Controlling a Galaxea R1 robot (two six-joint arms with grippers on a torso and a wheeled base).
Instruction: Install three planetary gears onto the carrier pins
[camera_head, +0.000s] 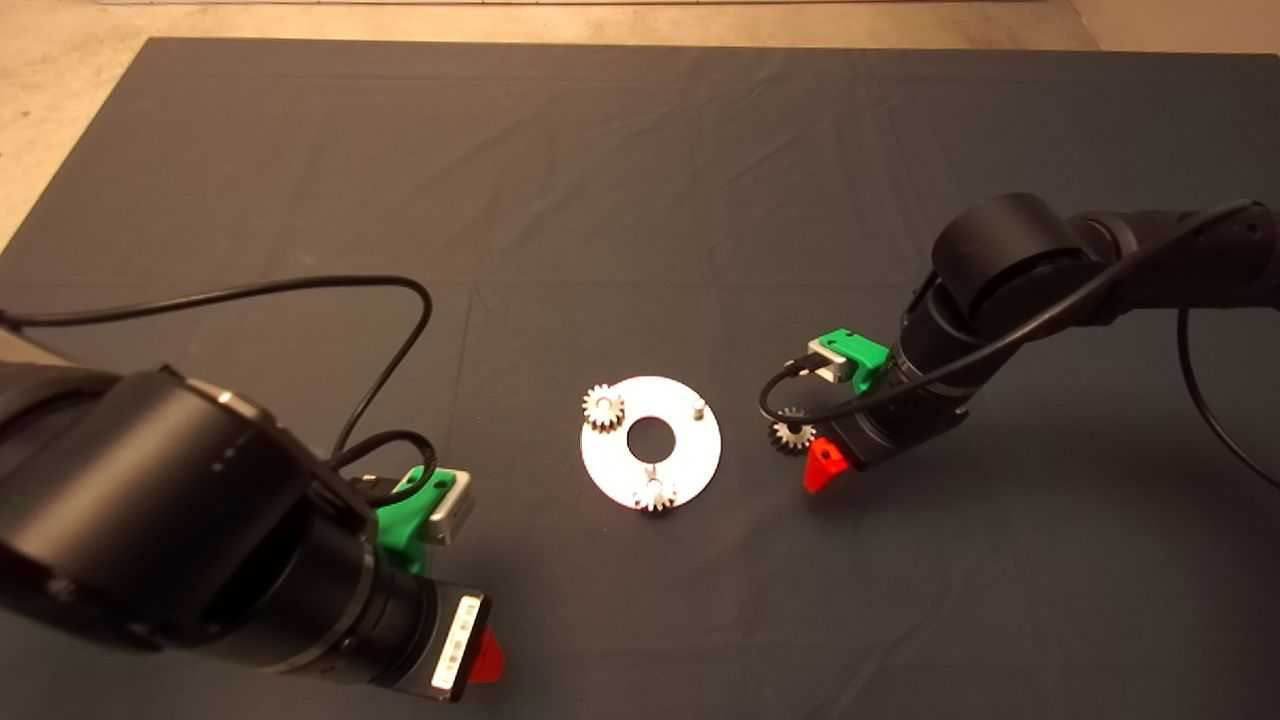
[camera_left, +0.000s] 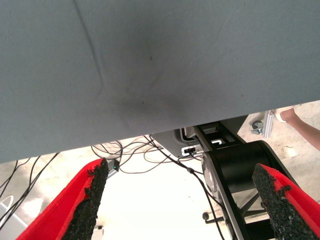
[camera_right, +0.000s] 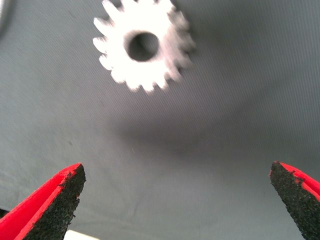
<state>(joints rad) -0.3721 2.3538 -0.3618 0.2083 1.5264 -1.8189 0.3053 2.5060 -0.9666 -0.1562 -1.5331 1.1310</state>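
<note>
Hovering right gripper (camera_right: 175, 200), fingers spread, over loose gear (camera_right: 142, 47) lying flat beside disc (camera_head: 700, 455); left gripper (camera_left: 187, 200) spread, moving slowly.

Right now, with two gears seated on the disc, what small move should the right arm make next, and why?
Probably lower the open right gripper over the loose gear and close on it. That gear lies flat on the mat just ahead of the fingers, not between them, while one pin on the white disc stands bare. The left gripper is moving slowly at the lower left.
</note>
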